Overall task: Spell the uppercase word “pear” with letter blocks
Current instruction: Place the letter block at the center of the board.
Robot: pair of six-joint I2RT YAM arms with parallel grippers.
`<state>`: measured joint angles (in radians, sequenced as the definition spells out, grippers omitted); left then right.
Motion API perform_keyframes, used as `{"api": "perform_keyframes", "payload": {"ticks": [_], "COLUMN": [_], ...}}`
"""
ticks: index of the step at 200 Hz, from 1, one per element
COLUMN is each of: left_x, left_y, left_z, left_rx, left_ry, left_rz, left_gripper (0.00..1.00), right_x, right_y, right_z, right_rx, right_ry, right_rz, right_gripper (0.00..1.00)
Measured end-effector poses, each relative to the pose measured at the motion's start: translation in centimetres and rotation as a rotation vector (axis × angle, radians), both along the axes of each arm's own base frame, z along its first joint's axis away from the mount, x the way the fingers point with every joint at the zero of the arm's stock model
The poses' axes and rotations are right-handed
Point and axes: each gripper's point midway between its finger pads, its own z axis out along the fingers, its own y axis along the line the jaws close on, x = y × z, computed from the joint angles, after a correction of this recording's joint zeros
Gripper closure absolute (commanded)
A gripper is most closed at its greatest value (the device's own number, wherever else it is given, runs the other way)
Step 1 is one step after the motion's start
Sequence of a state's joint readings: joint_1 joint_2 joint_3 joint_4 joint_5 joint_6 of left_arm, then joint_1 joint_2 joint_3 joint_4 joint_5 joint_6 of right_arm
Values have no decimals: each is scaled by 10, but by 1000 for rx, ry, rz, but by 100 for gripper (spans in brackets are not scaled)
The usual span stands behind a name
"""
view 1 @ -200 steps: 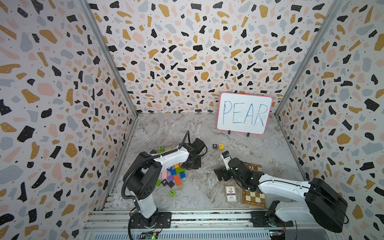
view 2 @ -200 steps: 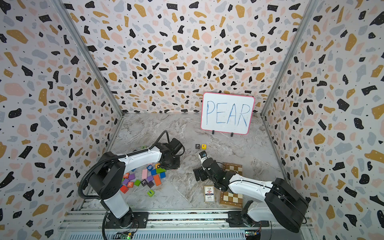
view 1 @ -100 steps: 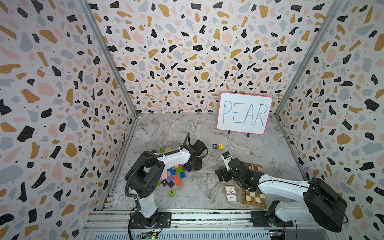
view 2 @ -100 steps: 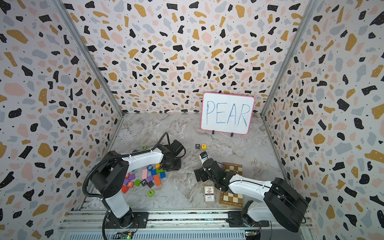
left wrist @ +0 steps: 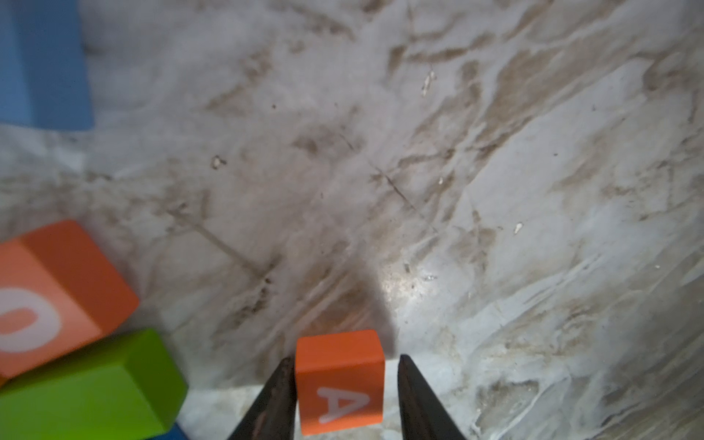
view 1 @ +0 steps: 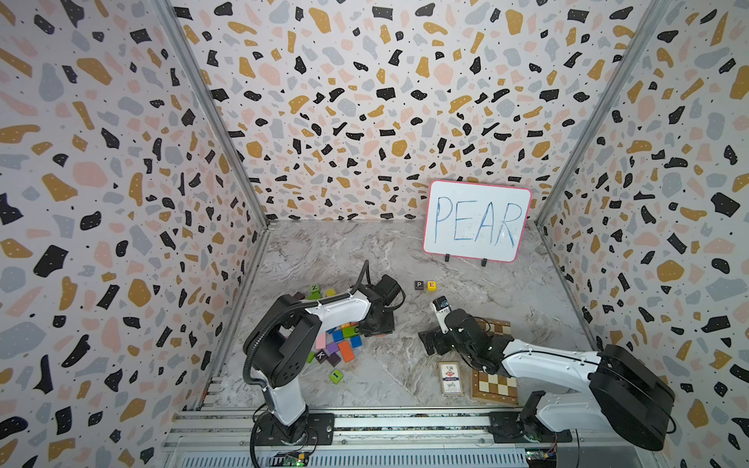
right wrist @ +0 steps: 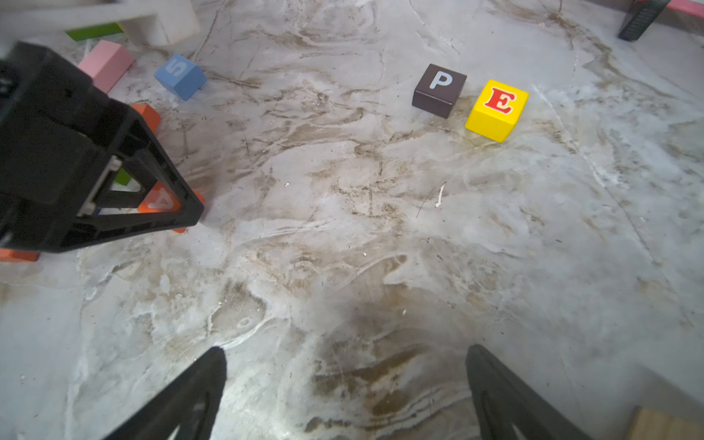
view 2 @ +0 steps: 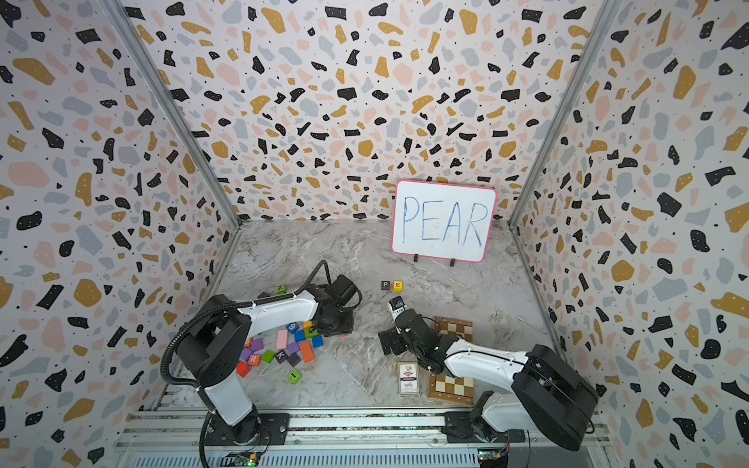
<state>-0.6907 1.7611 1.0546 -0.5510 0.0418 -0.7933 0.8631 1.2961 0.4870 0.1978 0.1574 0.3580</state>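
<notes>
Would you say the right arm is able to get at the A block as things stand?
Probably not yet: the left gripper straddles the A block, one jaw at each side. The floor from the open right gripper to it is bare, so only that blocks the way.

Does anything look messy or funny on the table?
Nothing looks broken. The messy part is the pile of coloured blocks by the left arm, lying every which way. The R block sits in it, far from the P block and E block.

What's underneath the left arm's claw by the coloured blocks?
An orange A block sits between the open jaws of the left gripper. In both top views the gripper mostly hides it.
</notes>
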Motion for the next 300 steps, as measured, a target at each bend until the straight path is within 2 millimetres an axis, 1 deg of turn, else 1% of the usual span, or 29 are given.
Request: {"api": "perform_keyframes", "payload": {"ticks": [36, 102, 177, 196, 209, 229, 243, 261, 279, 300], "left_x": [-7, -20, -24, -22, -21, -16, -11, -4, 2, 7], "left_y": [-1, -16, -30, -28, -23, -18, -13, -6, 0, 2], "left_z": [1, 2, 6, 13, 24, 46, 55, 55, 48, 39], "left_rx": [-16, -54, -78, -77, -73, -82, -88, -83, -80, -77], "left_ry": [9, 31, 23, -5, -41, -117, -150, -161, -146, -129], "left_rz": [2, -19, -39, -44, -56, -77, -87, -96, -99, -106], "left_gripper": [54, 53, 51, 48, 46, 42, 40, 38, 37, 37], "right_x": [2, 6, 7, 6, 5, 4, 5, 5, 4, 4], "right_y": [0, -2, -6, -5, -4, -2, -1, 0, 0, 0], "right_z": [1, 2, 1, 0, 0, 0, -1, -5, -11, -11], "right_rx": [9, 16, 24, 29, 34, 42, 44, 40, 30, 30], "right_ry": [-2, -4, 7, 13, 17, 23, 25, 36, 50, 51], "right_rz": [-1, -14, -23, -15, -11, -7, -6, -7, -7, -6], "right_gripper": [0, 0, 1, 1, 0, 0, 0, 0, 0, 0]}}
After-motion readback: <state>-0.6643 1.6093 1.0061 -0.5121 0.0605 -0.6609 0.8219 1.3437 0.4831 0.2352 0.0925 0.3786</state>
